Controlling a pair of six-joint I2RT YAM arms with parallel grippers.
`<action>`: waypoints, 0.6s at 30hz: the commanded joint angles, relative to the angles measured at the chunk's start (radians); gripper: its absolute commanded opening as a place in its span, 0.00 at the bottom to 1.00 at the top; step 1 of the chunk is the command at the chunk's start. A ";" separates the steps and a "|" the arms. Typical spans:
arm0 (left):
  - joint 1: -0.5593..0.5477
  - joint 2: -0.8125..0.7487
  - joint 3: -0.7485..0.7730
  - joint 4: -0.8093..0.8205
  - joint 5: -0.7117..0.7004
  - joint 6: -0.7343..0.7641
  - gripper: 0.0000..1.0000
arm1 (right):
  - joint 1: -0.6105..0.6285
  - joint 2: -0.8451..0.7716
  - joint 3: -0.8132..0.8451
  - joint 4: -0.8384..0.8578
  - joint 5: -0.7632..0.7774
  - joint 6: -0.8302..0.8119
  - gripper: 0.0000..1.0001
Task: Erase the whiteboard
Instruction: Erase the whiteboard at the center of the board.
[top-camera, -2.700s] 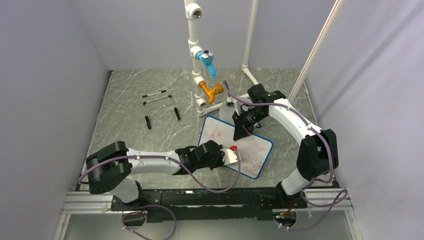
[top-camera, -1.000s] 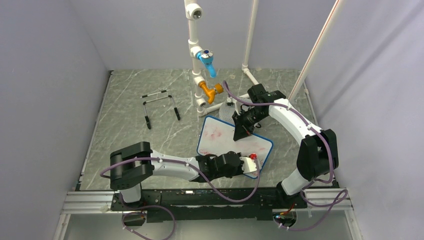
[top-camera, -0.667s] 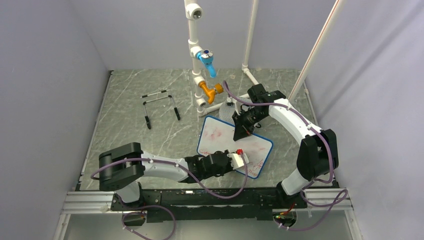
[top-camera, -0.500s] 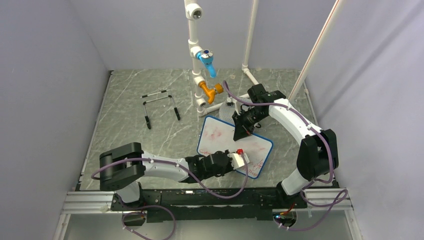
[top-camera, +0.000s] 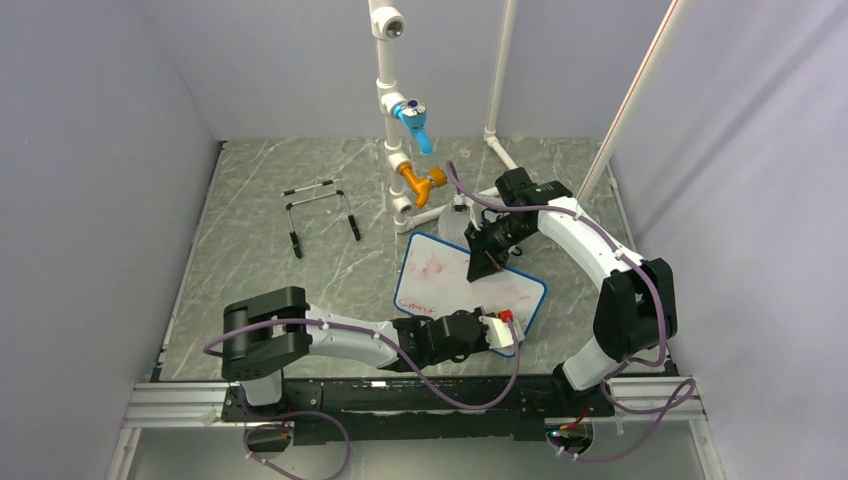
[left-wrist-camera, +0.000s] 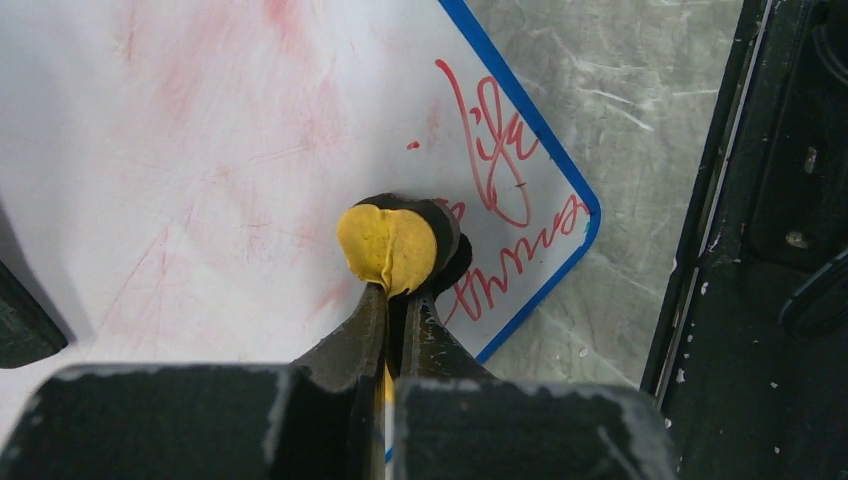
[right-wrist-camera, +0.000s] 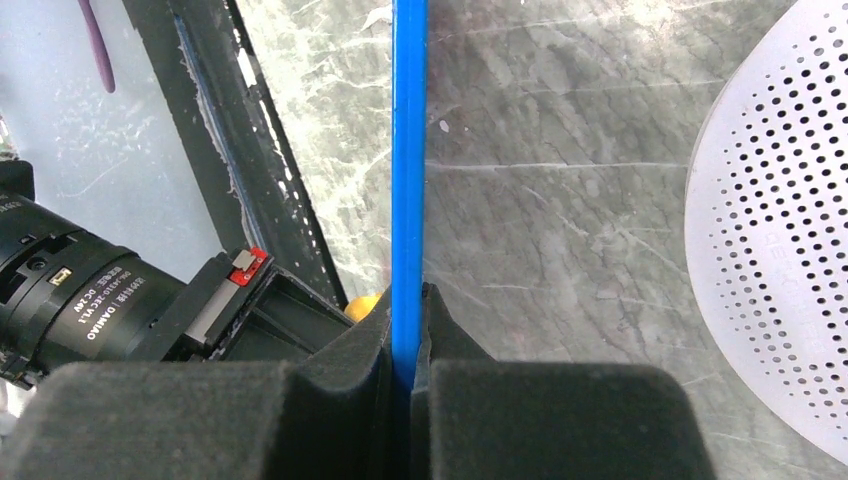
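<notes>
While the whiteboard (top-camera: 452, 283) sits right of centre on the grey, white-veined stone-look table (top-camera: 270, 270), you can see its surface is smooth and glossy. A thin blue frame with rounded corners runs around it. Faint pink smears cover most of the board (left-wrist-camera: 180, 130), and looping red handwriting (left-wrist-camera: 505, 190) remains at its near right corner.

The left gripper (left-wrist-camera: 398, 300) has its jaws pressed narrow on a small yellow pad (left-wrist-camera: 387, 246). The pad is soft and crinkled, has a dark round backing, and touches the board just beside the writing. The right gripper (right-wrist-camera: 408, 335) has its jaws closed on the frame (right-wrist-camera: 408, 150), seen edge-on as a straight blue strip. A round grey perforated disc (right-wrist-camera: 780, 250) lies near it on the table. Whether the board lies quite flat or is raised at that edge, you cannot tell from here.

Your left arm stretches low along the table's near edge, with the left gripper (top-camera: 497, 326) over the board's near right corner. Your right arm arches up from its base and bends back leftward. The right gripper (top-camera: 480, 266) points down at the board's far edge.
</notes>
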 joint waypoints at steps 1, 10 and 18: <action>0.024 -0.004 0.046 0.094 -0.126 0.008 0.00 | 0.019 -0.024 -0.001 0.055 -0.086 -0.072 0.00; 0.116 -0.078 -0.043 0.073 -0.180 -0.103 0.00 | 0.018 -0.027 -0.001 0.054 -0.086 -0.073 0.00; 0.118 -0.102 -0.060 0.074 -0.163 -0.134 0.00 | 0.019 -0.026 -0.001 0.056 -0.085 -0.072 0.00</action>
